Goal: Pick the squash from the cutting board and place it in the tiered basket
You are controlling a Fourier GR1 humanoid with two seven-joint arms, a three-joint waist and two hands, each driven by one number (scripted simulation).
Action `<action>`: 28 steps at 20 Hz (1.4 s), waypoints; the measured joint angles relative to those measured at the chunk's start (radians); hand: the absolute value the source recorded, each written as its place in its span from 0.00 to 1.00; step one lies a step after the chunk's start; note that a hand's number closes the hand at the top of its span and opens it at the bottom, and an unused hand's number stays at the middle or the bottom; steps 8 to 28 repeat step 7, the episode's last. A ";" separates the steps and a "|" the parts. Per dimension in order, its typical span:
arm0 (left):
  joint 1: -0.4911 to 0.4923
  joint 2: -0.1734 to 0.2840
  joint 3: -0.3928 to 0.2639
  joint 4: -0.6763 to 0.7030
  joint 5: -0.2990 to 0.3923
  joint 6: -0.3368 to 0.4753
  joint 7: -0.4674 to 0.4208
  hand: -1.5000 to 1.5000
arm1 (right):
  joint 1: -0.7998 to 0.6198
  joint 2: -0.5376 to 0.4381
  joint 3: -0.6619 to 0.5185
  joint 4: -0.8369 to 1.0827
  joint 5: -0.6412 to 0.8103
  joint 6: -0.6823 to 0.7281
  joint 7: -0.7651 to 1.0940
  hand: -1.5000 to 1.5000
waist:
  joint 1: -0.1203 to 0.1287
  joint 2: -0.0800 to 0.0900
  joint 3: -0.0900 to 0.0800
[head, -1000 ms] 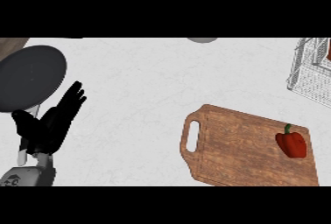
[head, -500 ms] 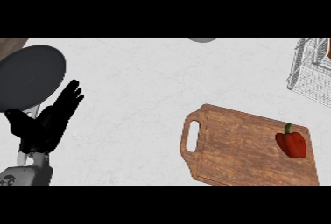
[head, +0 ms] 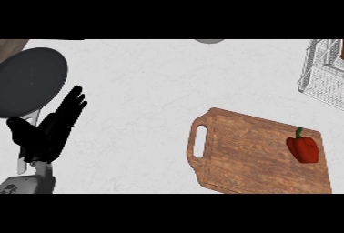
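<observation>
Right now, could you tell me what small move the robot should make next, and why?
Probably bring the right hand, which is not in view, in over the cutting board toward the red pepper-like vegetable lying near its right edge; that is the squash. The left hand rests open at the far left beside the dark pan, well away from the squash, while the wire basket sits at the upper right, nearer that side.
</observation>
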 measured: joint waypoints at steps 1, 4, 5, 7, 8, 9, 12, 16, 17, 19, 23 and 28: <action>0.001 -0.001 0.000 -0.001 0.002 -0.001 0.001 0.50 | 0.017 -0.012 -0.007 0.002 -0.006 0.011 -0.002 0.00 | -0.001 0.000 0.001; -0.001 -0.006 0.006 -0.004 0.006 0.006 0.007 0.50 | 0.067 -0.049 -0.029 0.008 -0.025 0.055 -0.015 0.00 | -0.009 0.000 0.003; -0.002 -0.001 0.009 -0.006 0.008 0.003 0.008 0.50 | 0.080 -0.063 -0.034 0.009 -0.029 0.069 -0.014 0.00 | -0.010 0.000 0.003; 0.001 -0.001 0.009 -0.008 0.007 0.003 0.007 0.50 | 0.108 -0.081 -0.042 0.011 -0.036 0.090 -0.018 0.00 | -0.010 0.001 0.004; 0.001 -0.001 0.009 -0.008 0.007 0.003 0.007 0.50 | 0.108 -0.081 -0.042 0.011 -0.036 0.090 -0.018 0.00 | -0.010 0.001 0.004; 0.001 -0.001 0.009 -0.008 0.007 0.003 0.007 0.50 | 0.108 -0.081 -0.042 0.011 -0.036 0.090 -0.018 0.00 | -0.010 0.001 0.004; 0.001 -0.001 0.009 -0.008 0.007 0.003 0.007 0.50 | 0.108 -0.081 -0.042 0.011 -0.036 0.090 -0.018 0.00 | -0.010 0.001 0.004; 0.001 -0.001 0.009 -0.008 0.007 0.003 0.007 0.50 | 0.108 -0.081 -0.042 0.011 -0.036 0.090 -0.018 0.00 | -0.010 0.001 0.004; 0.001 -0.001 0.009 -0.008 0.007 0.003 0.007 0.50 | 0.108 -0.081 -0.042 0.011 -0.036 0.090 -0.018 0.00 | -0.010 0.001 0.004; 0.001 -0.001 0.009 -0.008 0.007 0.003 0.007 0.50 | 0.108 -0.081 -0.042 0.011 -0.036 0.090 -0.018 0.00 | -0.010 0.001 0.004; 0.001 -0.001 0.009 -0.008 0.007 0.003 0.007 0.50 | 0.108 -0.081 -0.042 0.011 -0.036 0.090 -0.018 0.00 | -0.010 0.001 0.004; 0.001 -0.001 0.009 -0.008 0.007 0.003 0.007 0.50 | 0.108 -0.081 -0.042 0.011 -0.036 0.090 -0.018 0.00 | -0.010 0.001 0.004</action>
